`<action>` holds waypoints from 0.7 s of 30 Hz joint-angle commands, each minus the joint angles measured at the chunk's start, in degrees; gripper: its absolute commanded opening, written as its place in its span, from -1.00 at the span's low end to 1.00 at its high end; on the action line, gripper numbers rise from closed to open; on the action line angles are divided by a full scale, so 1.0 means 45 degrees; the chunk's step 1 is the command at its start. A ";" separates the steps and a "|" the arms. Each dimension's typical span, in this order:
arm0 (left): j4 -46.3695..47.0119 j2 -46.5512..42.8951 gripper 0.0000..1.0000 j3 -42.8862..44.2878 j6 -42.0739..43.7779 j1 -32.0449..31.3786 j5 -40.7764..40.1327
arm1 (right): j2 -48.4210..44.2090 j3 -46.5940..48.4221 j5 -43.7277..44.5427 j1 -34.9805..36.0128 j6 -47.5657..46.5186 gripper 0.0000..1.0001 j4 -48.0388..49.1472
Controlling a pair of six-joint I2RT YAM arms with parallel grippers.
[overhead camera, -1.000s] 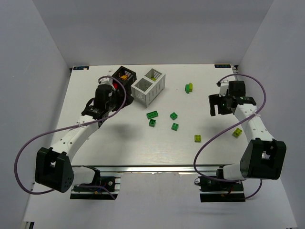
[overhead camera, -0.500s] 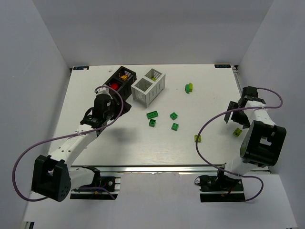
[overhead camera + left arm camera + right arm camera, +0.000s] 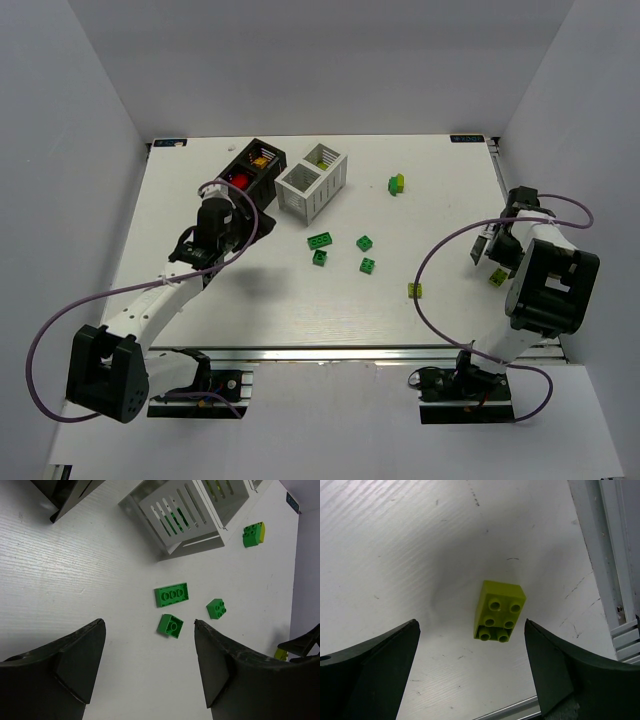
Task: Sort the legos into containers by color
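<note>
White bench [image 3: 280, 300] is carrying green legos [image 3: 320, 240] lying near the white container [image 3: 312, 185], with the black container [image 3: 252, 168] sitting just beside it.
Left wrist: left claw [image 3: 149, 624] is hanging wide open and empty to the left of the green legos.
Right wrist: right claw [image 3: 471, 625] is gaping fully, empty, above a yellow-green lego [image 3: 499, 611] lying near the bench edge.

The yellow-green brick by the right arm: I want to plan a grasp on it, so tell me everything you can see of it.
The yellow-green brick is a small, glossy block that looks like plastic. Its round studs stand in two rows and face up, and one smooth side wall shows. It lies flat and alone on the white table, close to the metal rail at the edge. The right gripper hangs open above it. Nothing but the table touches the brick.
</note>
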 commanded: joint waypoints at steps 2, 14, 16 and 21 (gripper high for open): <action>0.0261 -0.0426 0.62 -0.0288 -0.0097 0.0058 0.0011 | 0.0133 -0.0107 0.0675 -0.0275 0.0599 0.79 0.0203; 0.0398 -0.0269 0.62 -0.0327 -0.0137 0.0058 0.0129 | 0.0562 -0.0751 0.0090 -0.0588 0.0716 0.75 0.0593; 0.0320 -0.0308 0.62 -0.0347 -0.0137 0.0058 0.0070 | 0.0621 -0.0809 -0.0085 -0.0627 0.0736 0.69 0.0749; 0.0398 -0.0425 0.62 -0.0542 -0.0215 0.0058 0.0031 | 0.0699 -0.0810 -0.0242 -0.0705 0.0697 0.48 0.1101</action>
